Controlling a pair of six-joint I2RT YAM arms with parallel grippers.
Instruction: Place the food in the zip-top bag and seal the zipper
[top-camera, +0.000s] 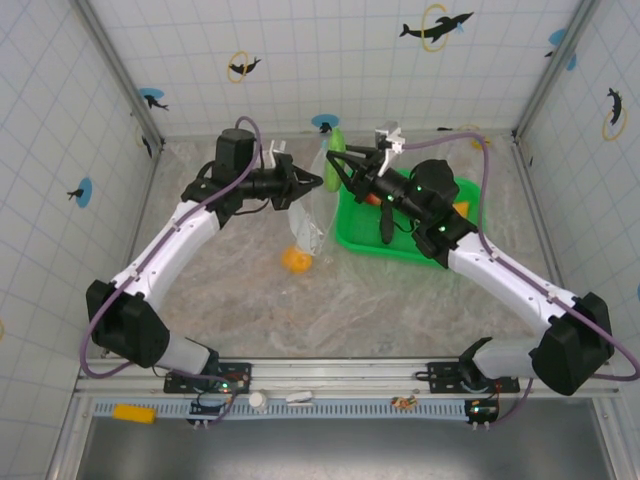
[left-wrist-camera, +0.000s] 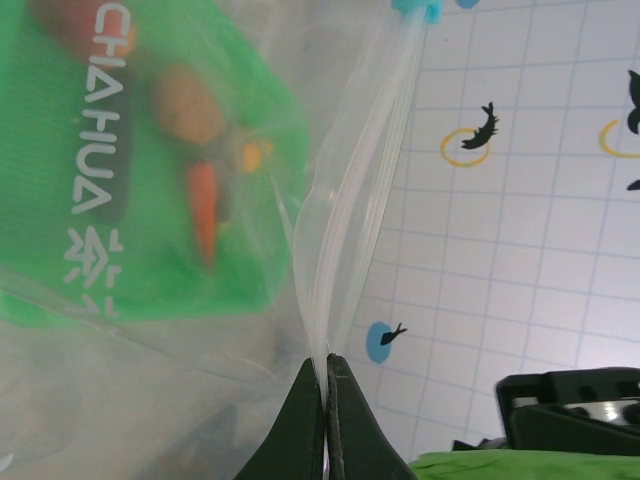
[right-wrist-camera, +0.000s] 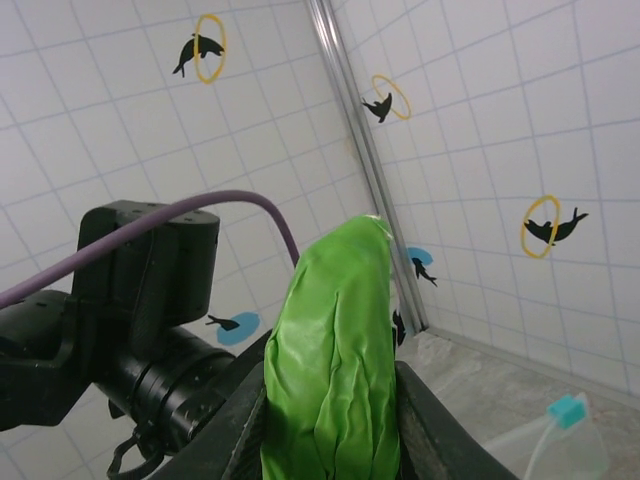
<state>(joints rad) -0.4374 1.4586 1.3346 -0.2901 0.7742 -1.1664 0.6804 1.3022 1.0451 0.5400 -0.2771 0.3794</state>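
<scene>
**Top view, read left to right.** Your left arm reaches in from the near left corner over the marble table (top-camera: 230, 290). Your left gripper (top-camera: 312, 183) is pinched shut on the upper edge of the zip-top bag (top-camera: 308, 220). The bag hangs from that pinch with its lower end down at the tabletop.

**Left wrist view.** The two fingers (left-wrist-camera: 303, 415) meet with only clear film between them. The zipper (left-wrist-camera: 362, 190) runs straight up and away from the pinch to a teal slider (left-wrist-camera: 415, 8).

**Centre.** An orange citrus (top-camera: 294, 260) sits at the bag's lower end. You cannot tell from these views whether it lies inside the film or beside it.

**Right of the bag's top.** Your right gripper (top-camera: 336, 163) holds the green cucumber (right-wrist-camera: 330, 300), its jaws partly apart around the body. In the right wrist view the cucumber stands upright between the fingers, with the left arm's black wrist near it.

**Far right.** The green basket (top-camera: 400, 242) rests on the table just beside the bag. Seen through the film in the left wrist view, it holds an orange carrot (left-wrist-camera: 203, 205) and a brown potato-like piece (left-wrist-camera: 188, 103).
</scene>
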